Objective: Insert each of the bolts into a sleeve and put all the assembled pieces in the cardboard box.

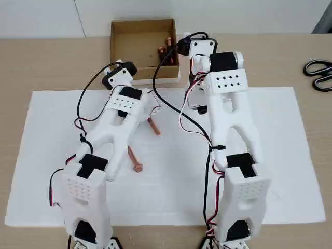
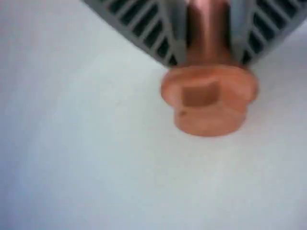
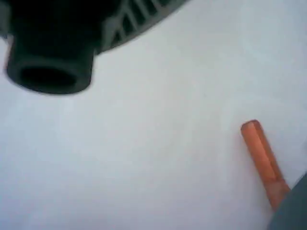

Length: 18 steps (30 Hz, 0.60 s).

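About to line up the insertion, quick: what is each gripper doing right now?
Left gripper: closed on a bolt, gripping its shank.
Right gripper: closed on a black sleeve.

A light wooden surface [image 1: 31, 62] spans the width of the high view. Over most of it lies a white sheet [image 1: 166, 197], spread flat, its long edges roughly parallel to the surface's front and back (whether it is paper or cloth cannot be told). Its near edge stops short of the front, so a strip of wood shows below it. At the right edge, on bare wood just beyond the sheet, lies a pair of scissors [image 1: 319, 74] with black handles, partly cut off. Behind the surface stands a white wall [image 1: 52, 18], and a dark grey object [image 1: 327, 21] in the far right corner is too cropped to identify.
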### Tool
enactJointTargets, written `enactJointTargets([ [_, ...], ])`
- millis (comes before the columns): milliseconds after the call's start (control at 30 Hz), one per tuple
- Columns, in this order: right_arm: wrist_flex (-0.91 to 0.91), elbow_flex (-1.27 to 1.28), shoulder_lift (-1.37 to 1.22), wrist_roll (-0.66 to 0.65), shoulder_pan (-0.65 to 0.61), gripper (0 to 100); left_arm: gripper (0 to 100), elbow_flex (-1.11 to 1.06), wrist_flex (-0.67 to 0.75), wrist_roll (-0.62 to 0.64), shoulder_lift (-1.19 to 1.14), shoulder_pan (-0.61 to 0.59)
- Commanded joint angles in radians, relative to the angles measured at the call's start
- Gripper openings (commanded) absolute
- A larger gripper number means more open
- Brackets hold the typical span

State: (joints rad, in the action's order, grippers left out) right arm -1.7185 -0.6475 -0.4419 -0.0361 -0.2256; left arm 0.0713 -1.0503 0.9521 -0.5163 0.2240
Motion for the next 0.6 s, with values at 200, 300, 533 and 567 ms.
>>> enactJointTargets([
  [200, -0.005, -0.009, 0.157, -0.003, 0.010, 0.3, 1, 0.120, -0.101, 0.000, 0.006, 0.055],
  [300, -0.005, -0.006, 0.166, -0.005, 0.012, 0.3, 1, 0.213, -0.183, 0.000, 0.006, 0.057],
  [533, -0.007, -0.006, 0.170, -0.005, 0.013, 0.3, 1, 0.387, -0.356, -0.058, 0.006, 0.057],
  [567, -0.007, -0.006, 0.170, -0.005, 0.013, 0.3, 1, 0.407, -0.381, -0.068, 0.006, 0.057],
])
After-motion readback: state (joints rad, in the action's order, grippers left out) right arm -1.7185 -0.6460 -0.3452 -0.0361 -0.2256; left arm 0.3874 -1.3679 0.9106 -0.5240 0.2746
